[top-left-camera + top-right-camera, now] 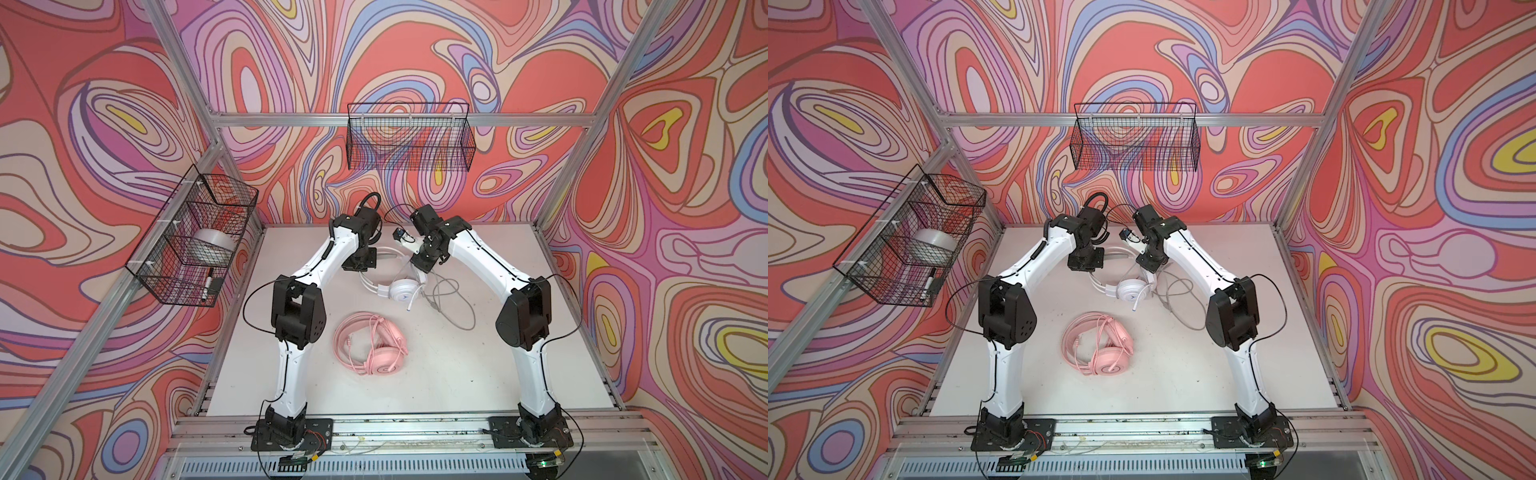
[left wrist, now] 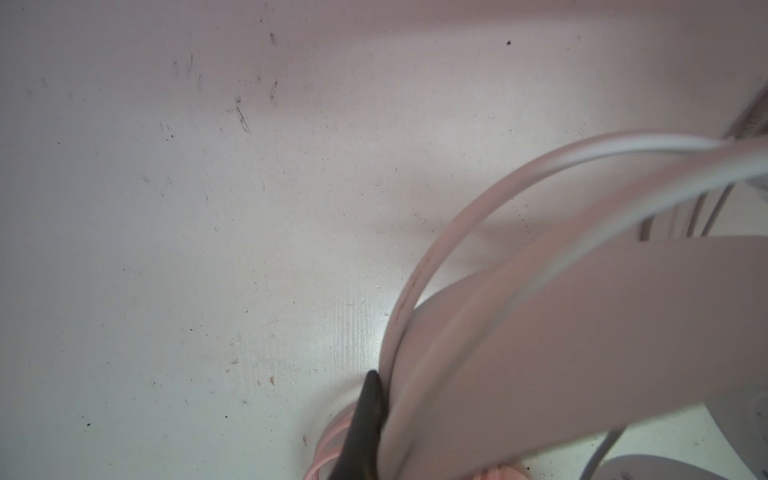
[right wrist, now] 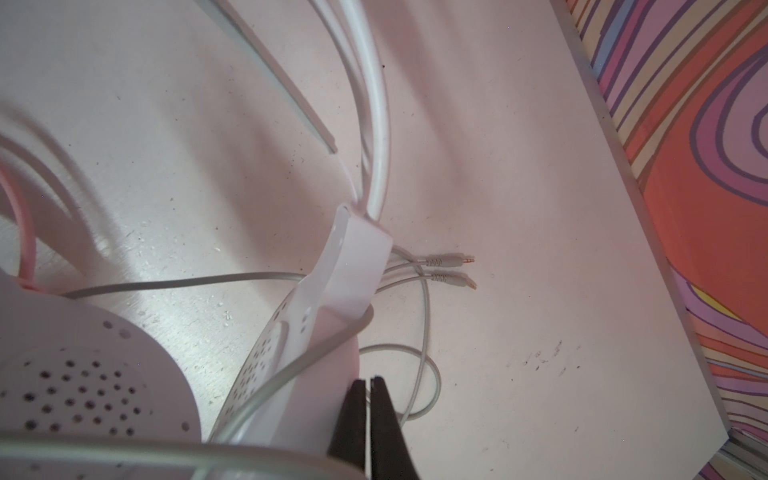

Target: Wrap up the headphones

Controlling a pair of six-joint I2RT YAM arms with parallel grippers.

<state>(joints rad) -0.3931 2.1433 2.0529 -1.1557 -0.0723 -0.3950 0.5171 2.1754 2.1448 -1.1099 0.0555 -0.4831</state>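
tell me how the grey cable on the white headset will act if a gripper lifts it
Probably floppy: the grey cable lies in loose, irregular loops on the table. Likely to snag, since strands run under the band of the white headset. Its two plugs lie free, so they'd probably dangle.

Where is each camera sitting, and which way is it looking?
Both top views: high at the front, looking down at the table; left arm and right arm show, plus white headphones and pink headphones.
Left wrist: on the left arm, facing down at the white headband; one left end effector finger shows.
Right wrist: on the right arm, facing down at the plugs; the shut right end effector shows.
Shared: both wrist views catch the white headphones.
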